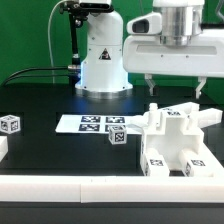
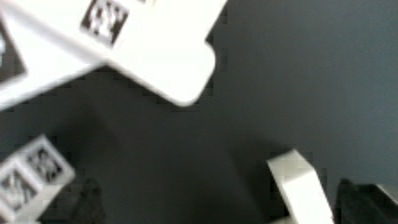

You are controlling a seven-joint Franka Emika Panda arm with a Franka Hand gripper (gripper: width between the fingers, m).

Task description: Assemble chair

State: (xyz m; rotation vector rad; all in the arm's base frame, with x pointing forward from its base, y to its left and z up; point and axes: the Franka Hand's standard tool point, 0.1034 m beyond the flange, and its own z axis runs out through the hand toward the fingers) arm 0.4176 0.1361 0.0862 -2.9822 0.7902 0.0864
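The partly built chair (image 1: 168, 138), white blocks and slabs with black-and-white tags, stands at the exterior view's right front. Two loose white tagged cubes lie apart from it: one (image 1: 117, 135) just to its left, one (image 1: 10, 124) at the far left. My gripper (image 1: 175, 90) hangs above the chair, open wide and empty, clear of the parts. The wrist view is blurred: a white tagged slab (image 2: 160, 50), a white upright piece (image 2: 297, 188) and a tagged block (image 2: 32, 172) lie below my gripper (image 2: 217, 208), whose dark fingers (image 2: 365, 202) show at the picture's edge.
The marker board (image 1: 88, 122) lies flat on the black table behind the loose cube. The white domed robot base (image 1: 103, 60) stands at the back. A white piece (image 1: 3, 148) shows at the far left edge. A white rim (image 1: 60, 190) runs along the table's front.
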